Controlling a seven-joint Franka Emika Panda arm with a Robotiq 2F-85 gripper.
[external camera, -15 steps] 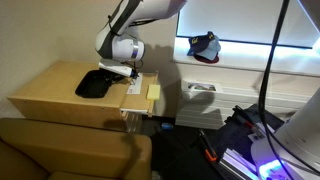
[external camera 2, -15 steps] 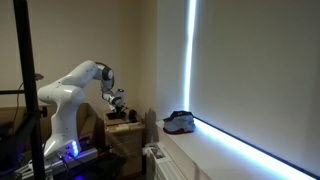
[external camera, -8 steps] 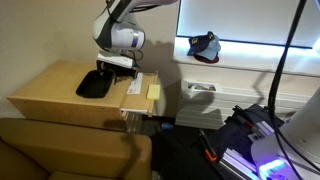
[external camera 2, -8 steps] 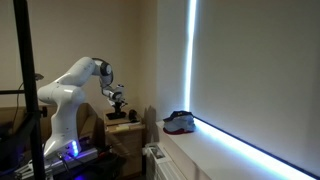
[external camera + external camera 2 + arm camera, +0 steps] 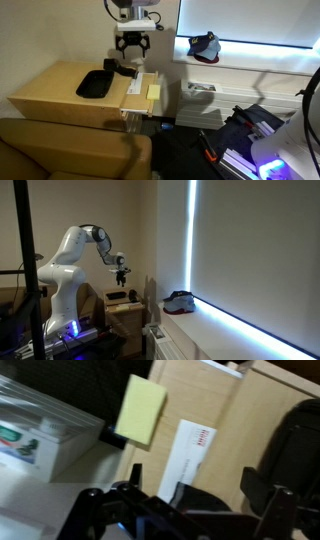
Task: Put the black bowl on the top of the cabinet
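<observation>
Above the cabinet point(image 5: 45, 95) the gripper point(image 5: 132, 45) hangs spread and empty, the black bowl point(image 5: 97, 84) flat on top; a low swing away might shove it off.

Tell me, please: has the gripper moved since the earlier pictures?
Yes. The gripper has gone up, away from the black bowl, which lies on top of the cabinet. Earlier it was low, right beside the bowl.
</observation>
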